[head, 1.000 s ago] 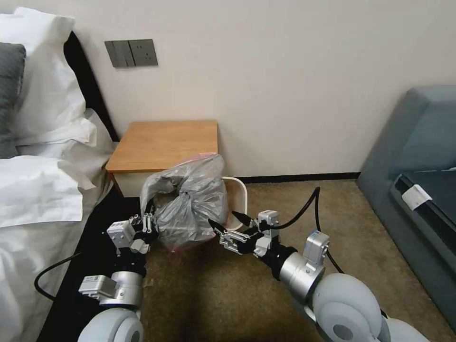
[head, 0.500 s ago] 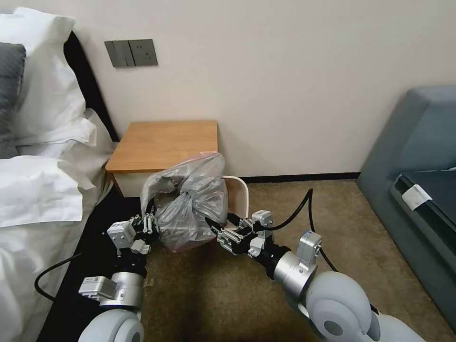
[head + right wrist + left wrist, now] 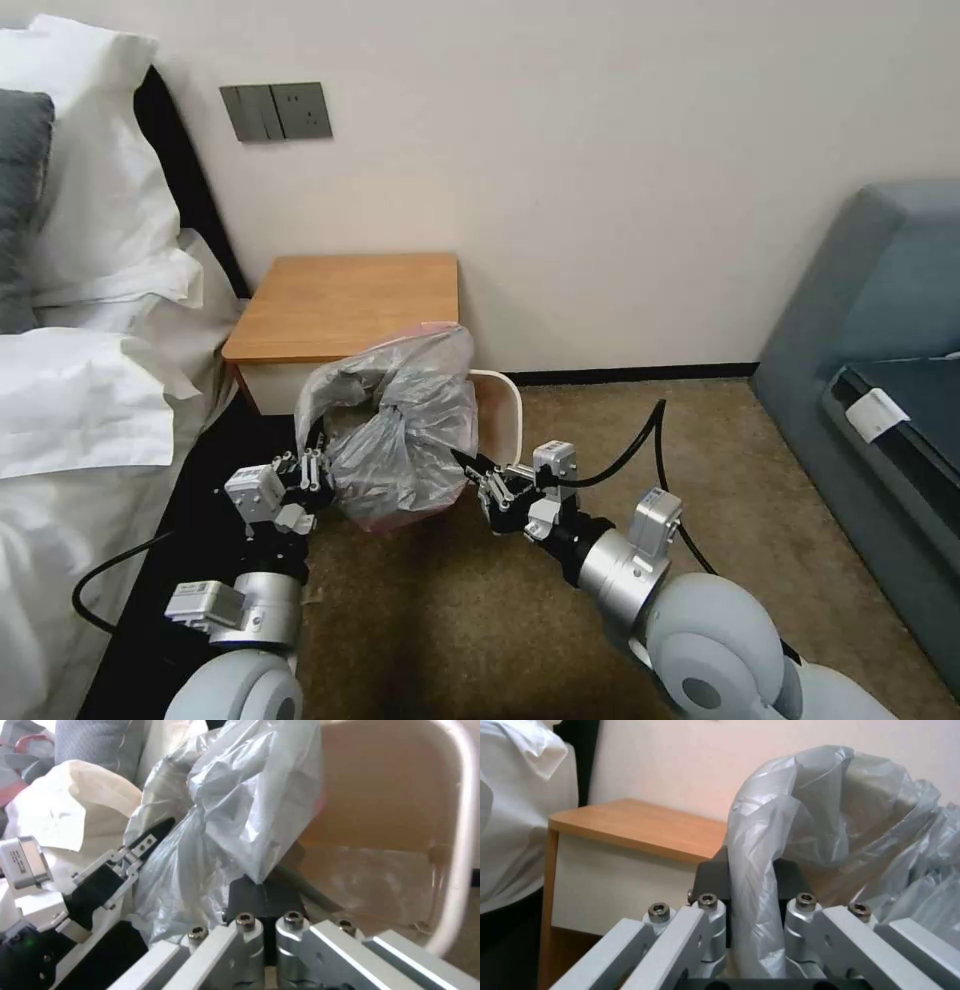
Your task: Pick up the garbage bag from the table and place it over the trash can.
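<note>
Beside the bed, on brown carpet, the trash can (image 3: pixel 512 410) stands next to the table (image 3: pixel 350 305). Both hands pinch the garbage bag (image 3: pixel 400 430), held between them above the near side of the can: left hand (image 3: pixel 312 470) on its left edge, right hand (image 3: pixel 478 470) on its right edge. The bag's mouth seems not yet spread over the rim.

Even, soft indoor light, no hard glare. Head view sharp across the frame; a dim shadow on the carpet (image 3: pixel 420 600) between the arms. Wrist views softer: near metal linkages blurred, the garbage bag (image 3: pixel 830 813) possibly slightly overexposed where light passes through its folds
</note>
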